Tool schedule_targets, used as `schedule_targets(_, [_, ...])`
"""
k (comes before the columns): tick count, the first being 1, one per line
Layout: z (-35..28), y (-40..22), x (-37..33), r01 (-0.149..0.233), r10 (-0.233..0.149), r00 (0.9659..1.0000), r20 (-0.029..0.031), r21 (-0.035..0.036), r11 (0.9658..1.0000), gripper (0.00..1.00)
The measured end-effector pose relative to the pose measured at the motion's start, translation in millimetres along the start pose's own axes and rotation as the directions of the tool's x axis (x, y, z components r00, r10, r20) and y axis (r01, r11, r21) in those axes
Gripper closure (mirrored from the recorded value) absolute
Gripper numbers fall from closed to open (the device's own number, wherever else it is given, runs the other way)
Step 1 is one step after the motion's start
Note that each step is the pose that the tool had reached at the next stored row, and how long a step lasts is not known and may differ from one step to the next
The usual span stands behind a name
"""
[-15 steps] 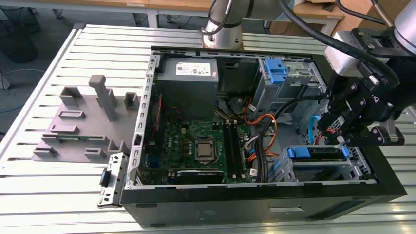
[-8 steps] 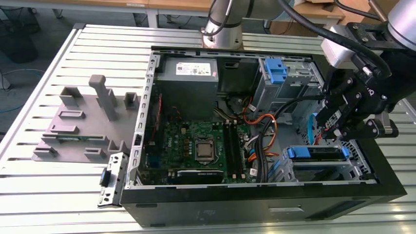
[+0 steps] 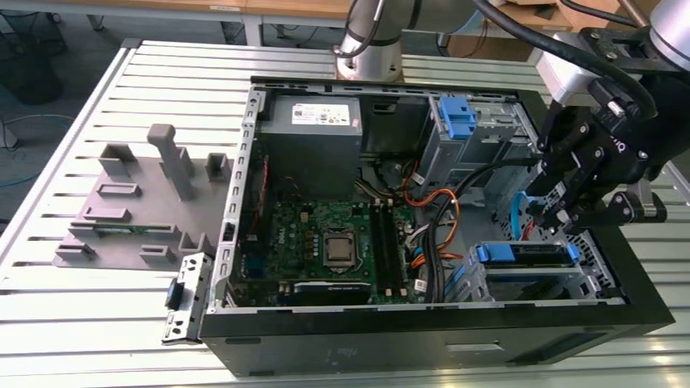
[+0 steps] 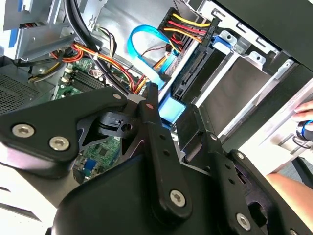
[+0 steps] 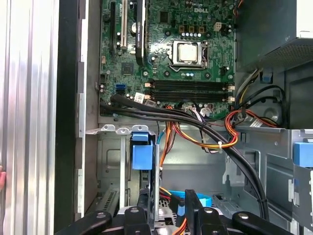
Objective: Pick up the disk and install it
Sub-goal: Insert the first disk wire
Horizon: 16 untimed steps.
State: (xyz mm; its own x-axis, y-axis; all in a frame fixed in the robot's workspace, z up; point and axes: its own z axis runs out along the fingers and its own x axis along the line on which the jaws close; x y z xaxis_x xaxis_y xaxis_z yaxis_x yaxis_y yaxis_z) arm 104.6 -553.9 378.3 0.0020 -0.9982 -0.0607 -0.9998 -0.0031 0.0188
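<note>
Tight quarters at the exterior view's right end of the case (image 3: 250, 202). Black gripper (image 3: 555, 217) poised above the drive cage (image 3: 539, 283), close inside the case's rim on that side. Cannot tell whether clamped or loose. Hemmed toward the exterior view's left by a bundle of black, orange and blue cables (image 3: 437, 234) looping just beside the cage. More open room over the motherboard (image 3: 329, 242), well apart from the gripper. Bare slatted table (image 3: 97, 323) beyond the case walls, with a grey fixture (image 3: 140, 202) near the case on the exterior view's left.

Disk (image 3: 526, 255) standing on its edge in the cage, below the gripper. Dark edge facing up, blue rails at both ends, silver metal beneath. In the second wrist view, a hand (image 4: 304, 105) outside the case wall.
</note>
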Motion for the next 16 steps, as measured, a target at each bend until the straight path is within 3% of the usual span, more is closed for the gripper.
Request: schedule_targets(16, [12.5,-3.6,-6.4,-0.021,0.021,0.9998,0.0002,0.0013,0.9998,0.58])
